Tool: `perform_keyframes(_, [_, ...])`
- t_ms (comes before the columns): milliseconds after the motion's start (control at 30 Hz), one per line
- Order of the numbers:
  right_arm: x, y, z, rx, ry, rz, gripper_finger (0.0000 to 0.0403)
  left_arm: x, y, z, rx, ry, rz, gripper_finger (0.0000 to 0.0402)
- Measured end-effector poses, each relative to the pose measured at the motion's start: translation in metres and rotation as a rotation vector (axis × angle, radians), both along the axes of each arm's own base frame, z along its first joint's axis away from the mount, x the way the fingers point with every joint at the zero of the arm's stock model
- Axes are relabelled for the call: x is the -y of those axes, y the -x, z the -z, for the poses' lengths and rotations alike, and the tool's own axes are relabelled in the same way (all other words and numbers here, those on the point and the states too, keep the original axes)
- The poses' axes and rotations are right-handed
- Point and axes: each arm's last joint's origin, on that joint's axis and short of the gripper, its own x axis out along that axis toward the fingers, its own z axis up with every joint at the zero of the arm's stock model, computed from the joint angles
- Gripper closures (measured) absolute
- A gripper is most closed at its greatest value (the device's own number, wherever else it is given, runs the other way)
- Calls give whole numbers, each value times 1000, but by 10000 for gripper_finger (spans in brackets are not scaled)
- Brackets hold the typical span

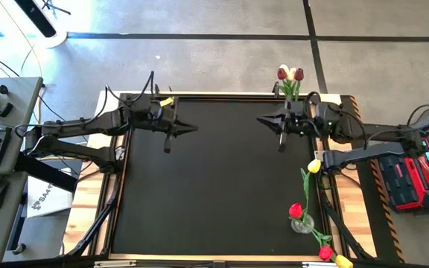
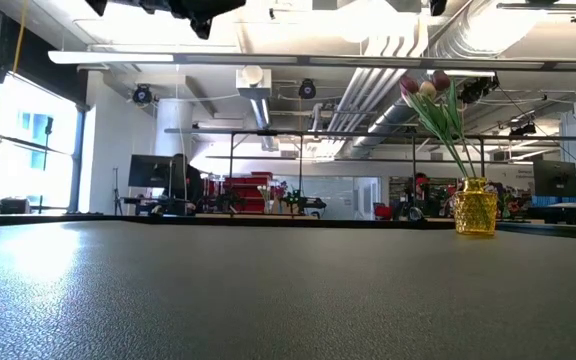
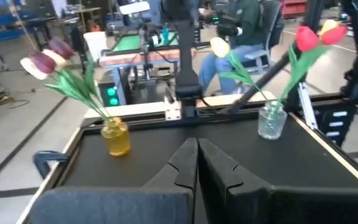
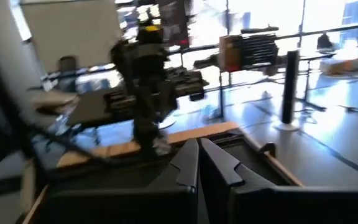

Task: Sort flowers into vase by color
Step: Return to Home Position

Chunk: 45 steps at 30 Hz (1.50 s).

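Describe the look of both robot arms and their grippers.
Both arms are dark jointed tubes: left arm, right arm. Black cables loop along them. A small yellow mark sits near the left wrist. The left gripper and right gripper have matte black, angular, tapering fingers.

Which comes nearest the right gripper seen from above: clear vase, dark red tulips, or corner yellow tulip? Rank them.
From the right gripper:
1. Dark red tulips, at the table's back edge.
2. Clear vase, right side, toward the front.
3. Corner yellow tulip, front right corner.
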Motion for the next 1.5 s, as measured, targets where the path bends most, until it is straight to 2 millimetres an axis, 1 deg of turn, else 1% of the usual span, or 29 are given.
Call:
perform_keyframes(133, [5,1,3,-42,26,-71,403,1,-1,20,1,43,-7,401])
perform_keyframes(333, [13,4,8,-97,30,-105,403,2,4,45,21,104,-30,401])
perform_keyframes(467, [13,18,12,-167,22,-80,403,6,15,51,29,61,-89,401])
perform_keyframes(633, [9,41,4,-126,-4,-56,403,16,30,47,82,16,-122,401])
perform_keyframes(700, [7,49,5,-112,-22,-60,403,19,35,48,90,7,-123,401])
perform_keyframes(733, [5,51,10,-108,-34,-67,403,20,37,49,92,6,-120,401])
perform_keyframes(800, [2,55,27,-87,-65,-84,403,22,42,51,96,5,-117,401])
perform_keyframes(933, [-2,60,66,38,-112,-61,403,24,48,61,86,6,-112,401])
perform_keyframes(1000, [-2,65,77,105,-103,-41,403,26,52,67,76,9,-110,401])
perform_keyframes(1067, [-2,71,88,108,-98,-21,403,27,56,72,78,32,-111,401])
perform_keyframes(1200, [-3,80,99,70,-104,-9,403,29,66,75,107,64,-114,401])
perform_keyframes(1333, [-4,91,100,62,-115,1,403,30,79,76,148,52,-123,401])
perform_keyframes(1433, [-4,94,99,77,-111,0,403,30,90,77,185,66,-142,401])
perform_keyframes(1500, [-4,93,103,93,-111,0,403,29,95,81,194,82,-155,401])
